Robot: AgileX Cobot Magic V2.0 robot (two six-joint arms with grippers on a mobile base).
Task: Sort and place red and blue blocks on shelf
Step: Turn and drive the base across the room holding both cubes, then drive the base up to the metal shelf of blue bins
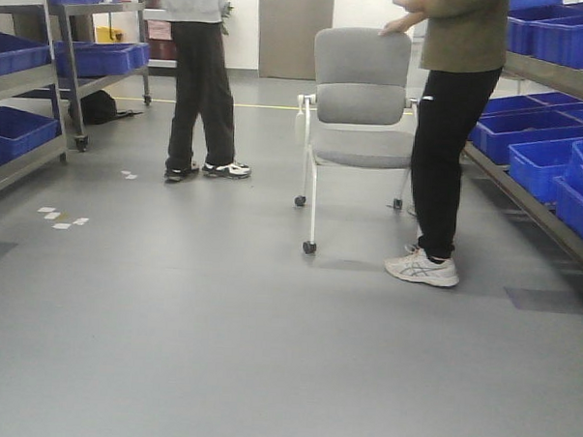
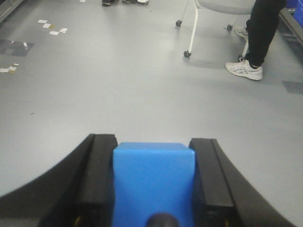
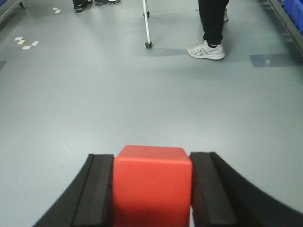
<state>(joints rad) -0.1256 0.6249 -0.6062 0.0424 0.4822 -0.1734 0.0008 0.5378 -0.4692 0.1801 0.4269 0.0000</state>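
The blue block (image 2: pixel 154 179) and red block (image 3: pixel 152 184) look matt, smooth; the floor (image 1: pixel 266 353) has a dull sheen.

One block (image 2: pixel 154 187) is gripped in the left pincer (image 2: pixel 154 156), another block (image 3: pixel 152 191) in the right pincer (image 3: pixel 152 161), both over the floor (image 1: pixel 218 351). Ahead, a chair (image 1: pixel 362 115) is set between a nearer person (image 1: pixel 455 119) and a farther person (image 1: pixel 201 79). Racks (image 1: pixel 559 77) with bins (image 1: pixel 536 166) are ranged along both sides.

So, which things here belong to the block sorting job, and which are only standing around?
Job: blue block, shut in the left jaws; red block, shut in the right jaws.
Standing around: grey chair, two people, blue bins.
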